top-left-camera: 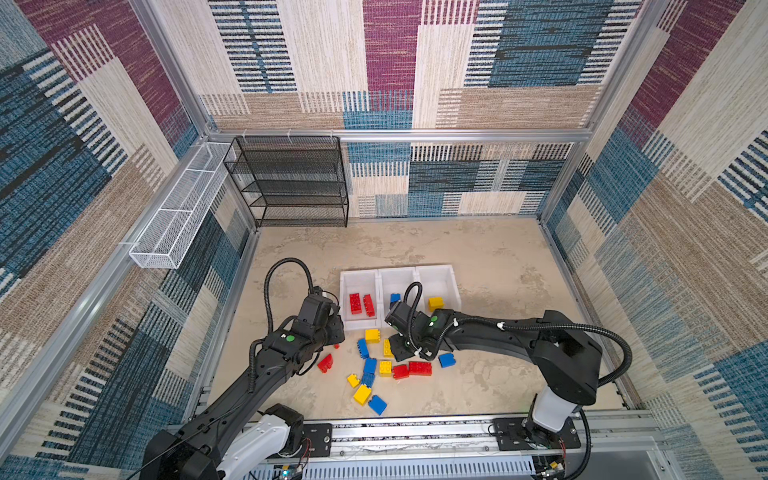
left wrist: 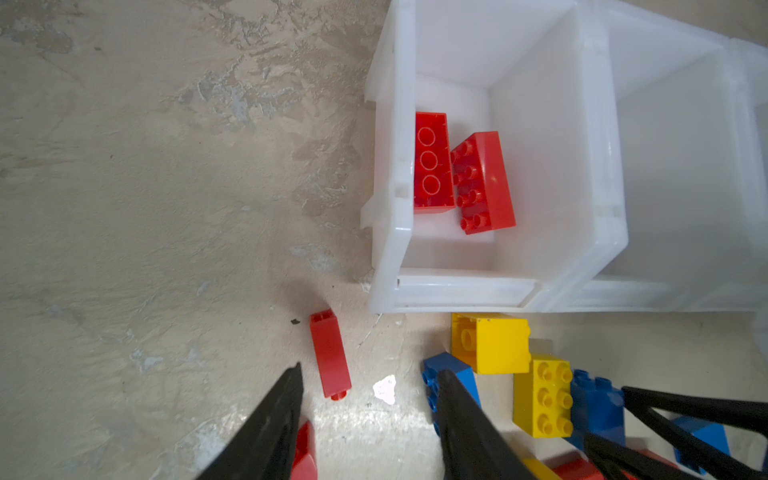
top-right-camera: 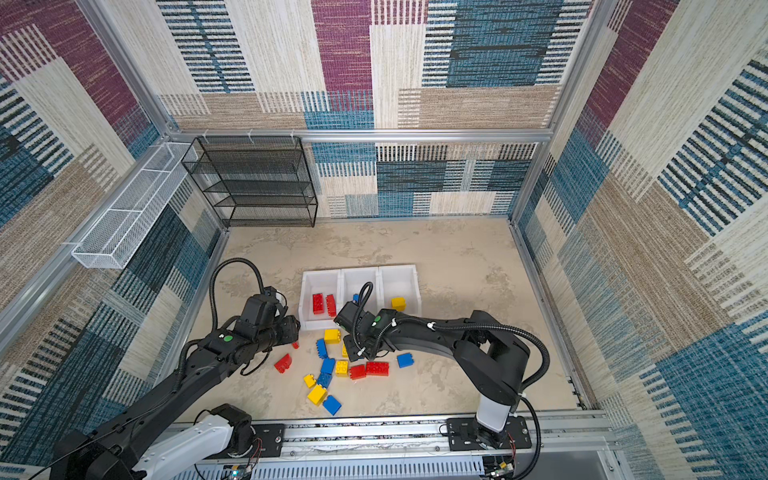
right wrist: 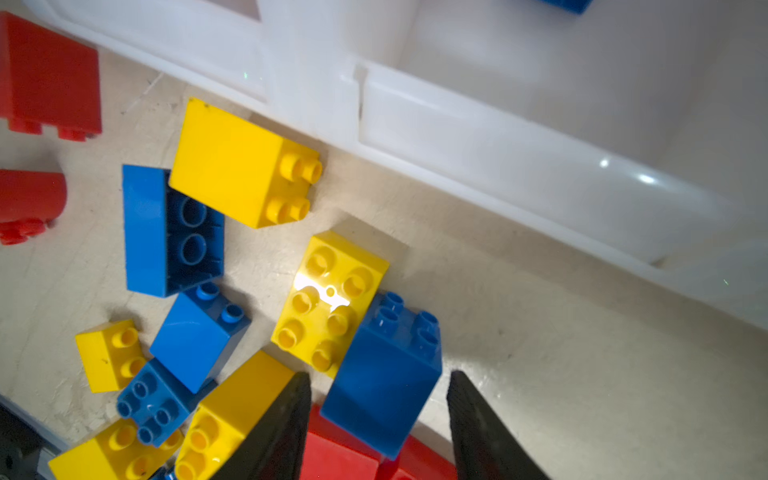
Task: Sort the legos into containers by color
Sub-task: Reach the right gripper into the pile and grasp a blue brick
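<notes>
Right end effector (right wrist: 380,373): hanging spread, pinching nothing; its fingers are flanking the blue brick (right wrist: 384,357) with narrow gaps.
Blue brick: sitting on the surface between those fingers, touching a yellow brick (right wrist: 330,299), just beside the bins (right wrist: 498,137).
Nearer arm: right.
Left end effector (left wrist: 370,370): hanging spread, empty, facing a red brick (left wrist: 330,353).
</notes>
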